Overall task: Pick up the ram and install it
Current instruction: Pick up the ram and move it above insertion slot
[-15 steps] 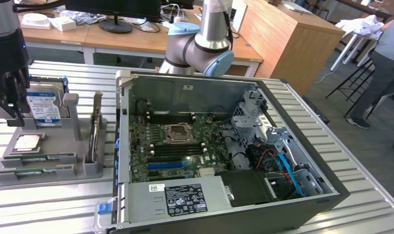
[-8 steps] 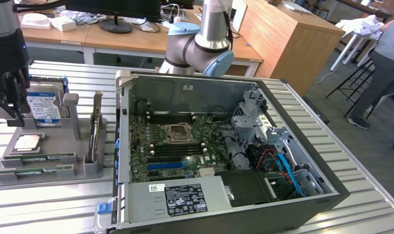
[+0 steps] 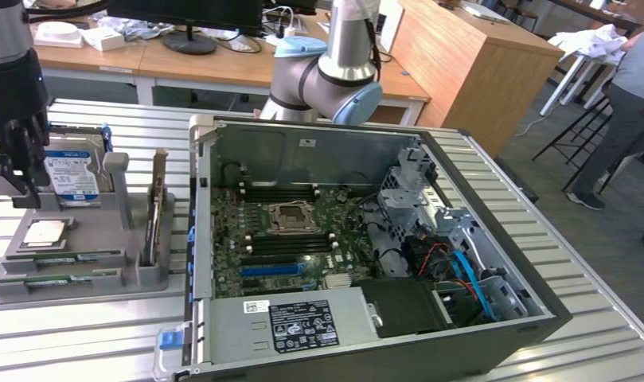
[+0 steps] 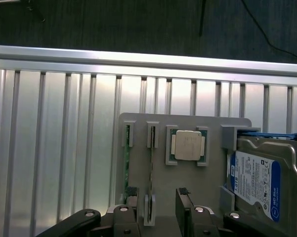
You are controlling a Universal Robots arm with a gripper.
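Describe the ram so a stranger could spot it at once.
On the exterior view's left, beside the open computer case, sits a grey parts holder. Along its near edge lies the ram: two long thin green sticks in parallel slots, unlike the square silver CPU and blue-labelled hard drive behind.

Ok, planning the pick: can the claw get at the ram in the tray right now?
Probably yes: the claw hangs open above the grey tray, and the ram lies uncovered in its slot, with the CPU beside it but apart.
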